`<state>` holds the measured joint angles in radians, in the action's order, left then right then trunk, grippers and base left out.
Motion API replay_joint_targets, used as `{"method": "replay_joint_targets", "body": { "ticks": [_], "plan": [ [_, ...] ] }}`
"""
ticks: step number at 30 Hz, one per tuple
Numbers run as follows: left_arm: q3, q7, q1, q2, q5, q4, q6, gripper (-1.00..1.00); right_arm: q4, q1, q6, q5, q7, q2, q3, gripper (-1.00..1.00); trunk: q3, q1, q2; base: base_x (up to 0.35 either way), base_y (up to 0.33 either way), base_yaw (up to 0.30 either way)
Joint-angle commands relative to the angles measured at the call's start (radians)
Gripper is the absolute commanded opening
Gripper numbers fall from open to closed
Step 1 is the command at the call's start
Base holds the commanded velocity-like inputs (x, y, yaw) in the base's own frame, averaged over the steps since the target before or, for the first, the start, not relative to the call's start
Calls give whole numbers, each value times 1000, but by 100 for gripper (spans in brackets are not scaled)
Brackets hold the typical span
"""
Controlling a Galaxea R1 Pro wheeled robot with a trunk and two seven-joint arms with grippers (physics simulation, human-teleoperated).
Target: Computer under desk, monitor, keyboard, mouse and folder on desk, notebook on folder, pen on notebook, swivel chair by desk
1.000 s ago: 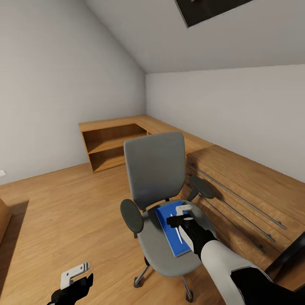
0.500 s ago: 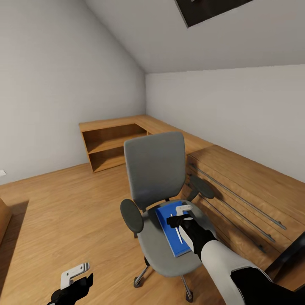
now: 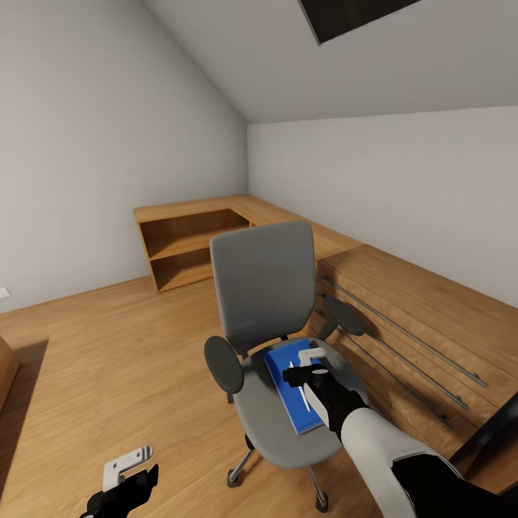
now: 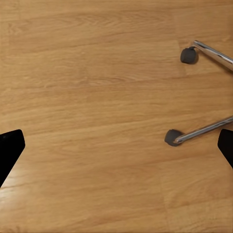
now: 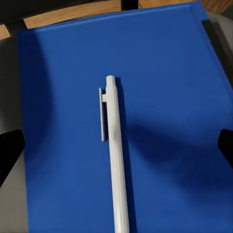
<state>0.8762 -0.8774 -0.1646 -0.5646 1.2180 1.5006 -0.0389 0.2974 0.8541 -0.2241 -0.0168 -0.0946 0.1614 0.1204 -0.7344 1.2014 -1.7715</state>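
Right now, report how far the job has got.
Early stage. Done: nothing visible yet; the folder lies on the chair seat, with the pen lying on it. In hand: the right gripper hovers open just over the pen, holding nothing. The left gripper hangs open, low over the floor. Left: folder, pen and chair all need moving to the desk.

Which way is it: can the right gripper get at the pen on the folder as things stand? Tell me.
Probably yes. The right gripper hangs open just above the pen, which lies bare on the blue folder on the swivel chair seat. Nothing sits between fingers and pen.
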Motion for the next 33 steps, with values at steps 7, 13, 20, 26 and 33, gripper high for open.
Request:
{"method": "replay_joint_targets", "body": {
  "ticks": [7, 13, 20, 26, 33],
  "plan": [
    [3, -4, -1, 0, 5, 1, -4, 100, 2, 0, -8, -2, -5, 0, 7, 100, -7, 8, -15, 0, 0, 0],
    [3, -4, -1, 0, 6, 1, -4, 100, 1, 0, -8, -3, -5, 0, 7, 100, -13, 15, -29, 0, 0, 0],
    [3, -5, -1, 0, 6, 1, -4, 100, 0, 0, -9, -3, -5, 0, 7, 100, -20, 23, -43, 0, 0, 0],
    [3, -5, -1, 0, 6, 1, -4, 100, 0, 0, -9, -3, -5, 0, 7, 100, -26, 31, -57, 0, 0, 0],
    [3, -5, -2, 0, 6, 1, -4, 100, 0, 0, -9, -3, -5, 0, 7, 100, -39, 46, -85, 0, 0, 0]
  ]
}}
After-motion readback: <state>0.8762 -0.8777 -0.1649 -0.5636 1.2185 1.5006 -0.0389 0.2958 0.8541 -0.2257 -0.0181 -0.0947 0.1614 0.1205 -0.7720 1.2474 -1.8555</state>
